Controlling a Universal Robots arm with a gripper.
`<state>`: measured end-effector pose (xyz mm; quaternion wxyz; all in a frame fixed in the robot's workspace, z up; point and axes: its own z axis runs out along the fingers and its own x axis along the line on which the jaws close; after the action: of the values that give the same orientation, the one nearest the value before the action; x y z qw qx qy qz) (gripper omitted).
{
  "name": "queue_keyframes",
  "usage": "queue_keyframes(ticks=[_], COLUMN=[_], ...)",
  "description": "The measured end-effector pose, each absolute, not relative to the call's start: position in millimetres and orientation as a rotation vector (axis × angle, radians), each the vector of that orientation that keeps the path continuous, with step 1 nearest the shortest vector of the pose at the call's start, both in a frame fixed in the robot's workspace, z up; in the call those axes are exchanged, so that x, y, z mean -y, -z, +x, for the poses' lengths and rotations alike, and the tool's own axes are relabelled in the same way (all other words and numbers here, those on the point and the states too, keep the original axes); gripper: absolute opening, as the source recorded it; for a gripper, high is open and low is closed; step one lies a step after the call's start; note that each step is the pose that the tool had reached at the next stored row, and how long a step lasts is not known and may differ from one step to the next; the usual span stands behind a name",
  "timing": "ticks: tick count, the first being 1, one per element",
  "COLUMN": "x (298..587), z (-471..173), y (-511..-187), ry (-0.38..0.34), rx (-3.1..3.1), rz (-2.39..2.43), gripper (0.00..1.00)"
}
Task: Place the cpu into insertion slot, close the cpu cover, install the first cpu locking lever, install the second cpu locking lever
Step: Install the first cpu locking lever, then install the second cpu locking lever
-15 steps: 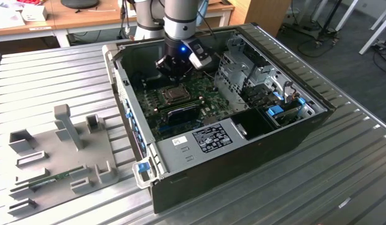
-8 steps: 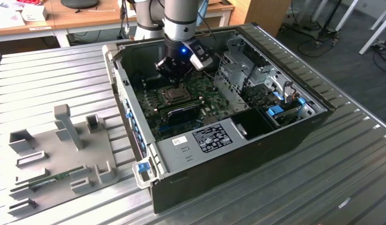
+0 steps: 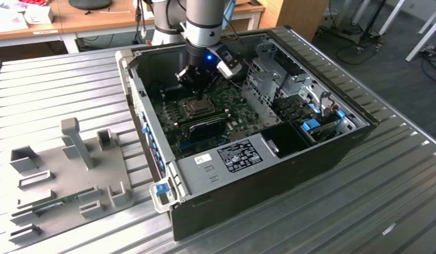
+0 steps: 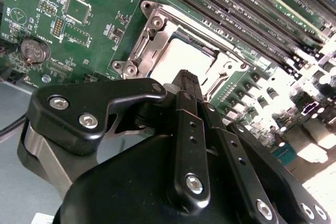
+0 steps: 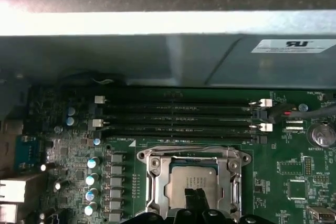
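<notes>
Inside the open computer case, the insertion slot (image 3: 197,107) sits on the green motherboard (image 3: 228,98). The cpu (image 5: 195,178) (image 4: 178,56) lies flat in it, dull metal top up. The silver cpu cover (image 5: 157,182) (image 4: 155,40) lies flat around the chip. My gripper (image 3: 196,90) (image 5: 195,196) (image 4: 187,77) hangs just above the socket, over the edge farthest from the memory slots. Its fingers are shut together with nothing between them. How the locking levers stand I cannot tell.
Long black memory slots (image 5: 178,119) run beside the socket, with the case wall behind them. A metal drive cage (image 3: 274,79) stands at the exterior view's right of the board. A grey fixture plate (image 3: 69,169) lies on the slatted table outside the case.
</notes>
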<state>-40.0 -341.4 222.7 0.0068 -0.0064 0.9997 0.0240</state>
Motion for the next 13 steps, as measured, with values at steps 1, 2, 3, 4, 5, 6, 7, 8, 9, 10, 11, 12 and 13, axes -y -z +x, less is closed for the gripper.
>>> queue_keyframes(ticks=[1, 2, 3, 4, 5, 6, 7, 8, 9, 10, 11, 12, 13], x=[341.4, 341.4, 341.5, 341.5, 341.5, 341.8, 342.3, 342.3, 342.3, 343.2, 344.0, 344.0, 344.1], z=[-40.0, -40.0, -40.0, -40.0, -40.0, -40.0, -40.0, -40.0, -40.0, -40.0, -40.0, -40.0, -40.0], y=[-222.7, -222.7, -222.8, -222.8, -222.8, -222.8, -222.8, -222.8, -222.8, -222.8, -222.8, -222.8, -222.8], ry=[-0.075, -0.075, -0.075, -0.075, -0.075, -0.075, -0.075, -0.075, -0.075, -0.075, -0.075, -0.075, -0.075], rx=[-3.127, -3.127, -3.127, -3.127, -3.127, -3.127, -3.127, -3.127, -3.127, -3.127, -3.127, -3.127, -3.127], rz=[-0.021, -0.021, -0.021, -0.021, -0.021, -0.022, -0.022, -0.021, -0.021, -0.021, -0.021, -0.021, -0.021], gripper=[0.10, 0.10, 0.10, 0.10, 0.10, 0.10, 0.10, 0.10, 0.10, 0.10, 0.10, 0.10, 0.10])
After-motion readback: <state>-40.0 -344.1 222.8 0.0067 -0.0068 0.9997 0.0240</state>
